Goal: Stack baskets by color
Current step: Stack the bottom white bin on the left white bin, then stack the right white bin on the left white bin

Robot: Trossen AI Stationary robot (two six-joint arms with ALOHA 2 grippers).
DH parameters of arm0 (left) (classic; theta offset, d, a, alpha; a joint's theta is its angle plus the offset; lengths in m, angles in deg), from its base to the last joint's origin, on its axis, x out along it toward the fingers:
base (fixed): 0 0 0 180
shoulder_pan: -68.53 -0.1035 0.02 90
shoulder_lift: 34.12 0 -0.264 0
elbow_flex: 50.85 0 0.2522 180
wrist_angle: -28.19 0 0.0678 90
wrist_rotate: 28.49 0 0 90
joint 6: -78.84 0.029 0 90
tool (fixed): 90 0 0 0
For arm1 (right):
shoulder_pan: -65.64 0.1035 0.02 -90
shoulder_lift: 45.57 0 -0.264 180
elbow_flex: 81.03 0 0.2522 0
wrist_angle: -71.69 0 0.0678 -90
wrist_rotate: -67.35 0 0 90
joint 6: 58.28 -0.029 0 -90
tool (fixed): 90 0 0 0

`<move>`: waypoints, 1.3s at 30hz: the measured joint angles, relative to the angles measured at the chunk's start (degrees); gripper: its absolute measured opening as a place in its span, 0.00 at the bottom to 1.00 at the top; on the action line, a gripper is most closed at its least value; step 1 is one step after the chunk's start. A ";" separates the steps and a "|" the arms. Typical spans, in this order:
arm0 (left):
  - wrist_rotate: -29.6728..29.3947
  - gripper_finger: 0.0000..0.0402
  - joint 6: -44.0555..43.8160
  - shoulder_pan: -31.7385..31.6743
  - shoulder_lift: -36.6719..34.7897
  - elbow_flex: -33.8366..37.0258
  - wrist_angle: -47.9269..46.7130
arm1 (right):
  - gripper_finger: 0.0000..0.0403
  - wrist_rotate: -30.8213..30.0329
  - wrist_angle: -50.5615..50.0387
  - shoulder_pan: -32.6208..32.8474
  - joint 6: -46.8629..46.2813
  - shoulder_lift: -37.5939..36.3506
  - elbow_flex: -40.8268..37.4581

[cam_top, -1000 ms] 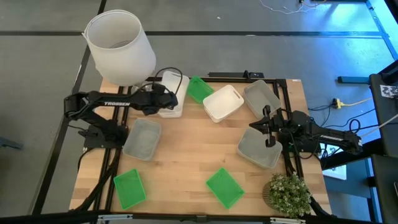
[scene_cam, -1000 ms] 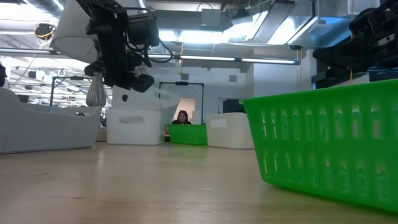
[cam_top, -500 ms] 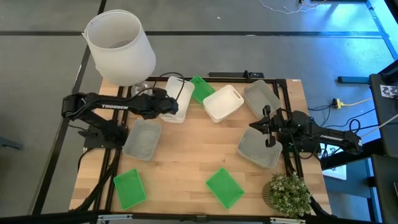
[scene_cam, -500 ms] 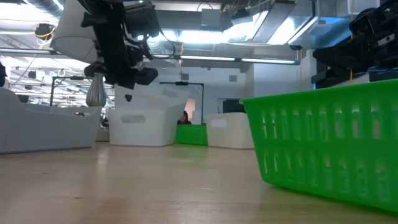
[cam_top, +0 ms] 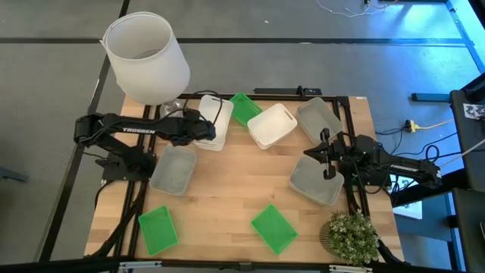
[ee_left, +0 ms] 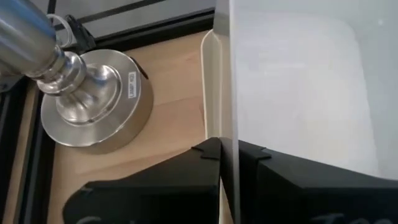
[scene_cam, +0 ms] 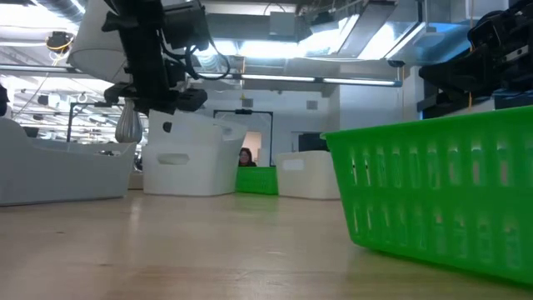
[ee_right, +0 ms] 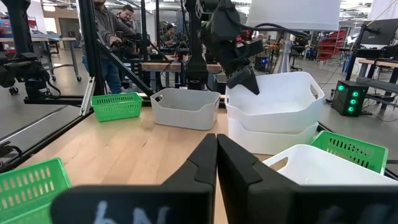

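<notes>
Three white baskets, three grey, probably three green.

Two white baskets sit nested; third white, grey and green ones lie scattered.

The shallow plastic baskets came in bright green with slatted walls, plain white and translucent grey. The wooden worktop was pale tan, the cylindrical lampshade white, the arms dark.
</notes>
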 joint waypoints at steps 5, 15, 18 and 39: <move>1.48 0.00 -0.54 -0.02 0.00 0.00 0.01 | 0.03 0.00 0.00 0.00 -0.01 0.00 0.00; 5.00 0.09 -0.14 -0.04 0.00 0.00 0.31 | 0.03 0.00 0.01 0.00 0.00 -0.01 -0.01; 5.06 0.14 -0.04 -0.03 0.00 0.00 0.29 | 0.03 0.00 0.00 0.00 -0.01 0.01 -0.01; 1.62 0.17 18.56 5.15 -1.20 -10.72 -0.29 | 0.03 0.00 0.00 0.00 -0.01 -0.01 -0.01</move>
